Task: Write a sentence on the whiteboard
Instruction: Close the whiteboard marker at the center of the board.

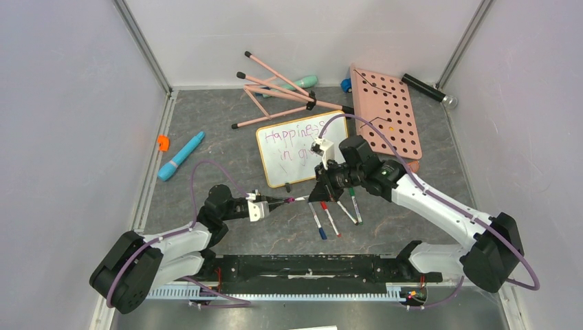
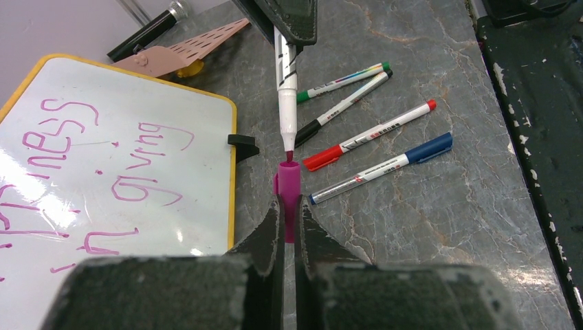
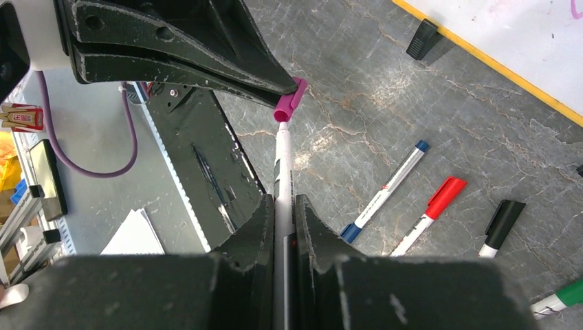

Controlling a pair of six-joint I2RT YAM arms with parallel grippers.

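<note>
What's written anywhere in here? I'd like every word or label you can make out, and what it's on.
"Happiness": top line of the sentence on the whiteboard.
"in giving": its lower line, whole in the left wrist view; from above an arm hides the end.
Print on the loose markers: too small to read.
The red tag beside the table: blurred.

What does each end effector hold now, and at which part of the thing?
Left end effector: the magenta cap, by its closed end. Right end effector: the uncapped marker, by its barrel.
</note>
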